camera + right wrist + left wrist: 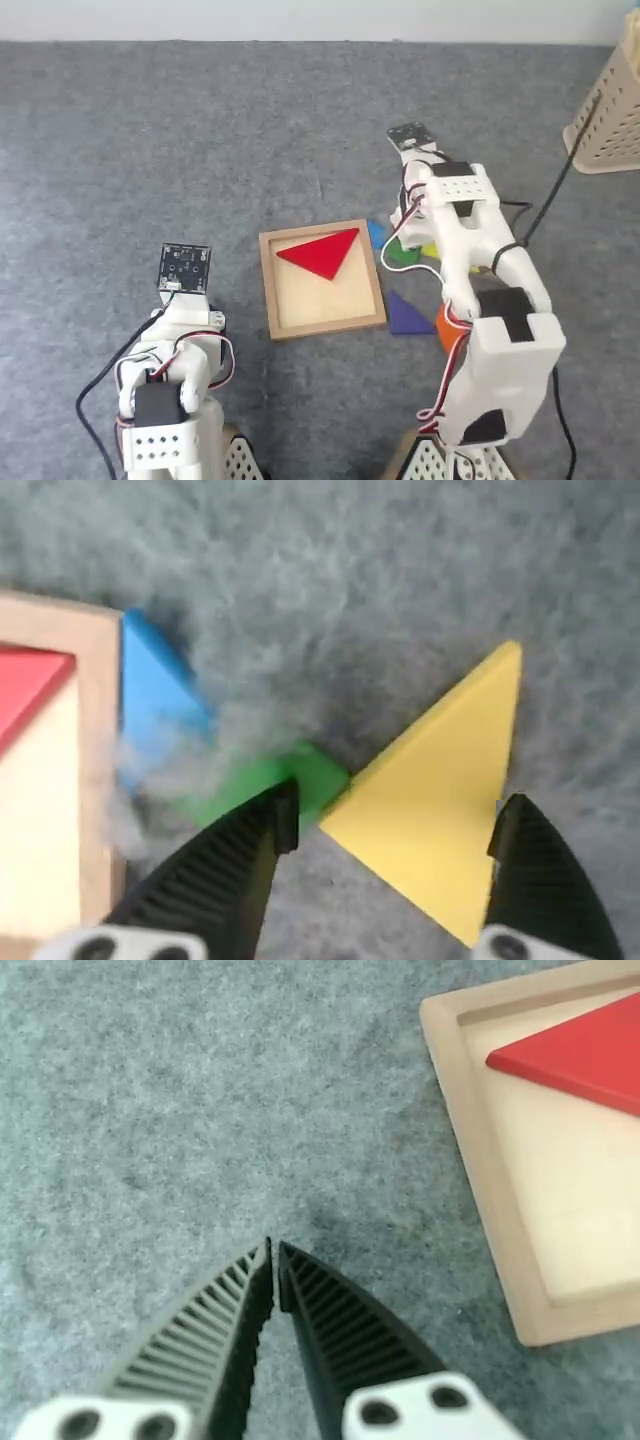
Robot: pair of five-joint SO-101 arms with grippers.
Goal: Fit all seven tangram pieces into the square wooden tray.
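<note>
Tangram tray point(272, 290) lay on grey carpet, with the left gripper point(273, 1250) pinched closed and empty near its left side. A red triangle point(322, 254) sat inside, and blue point(150, 690) and green point(285, 775) pieces lay beside its right rim. The right gripper point(395, 820) gaped wide astride a yellow triangle point(450, 780).

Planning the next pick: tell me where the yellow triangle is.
In the right wrist view, the yellow triangle lies between the open jaws of the right gripper, beside the green piece.

left arm point(170, 400), right arm point(490, 330): shells were white, servos black | cables point(232, 360): ran red, white, black (looped at joints) | end effector fingers point(340, 1330): were black, ribbed
</note>
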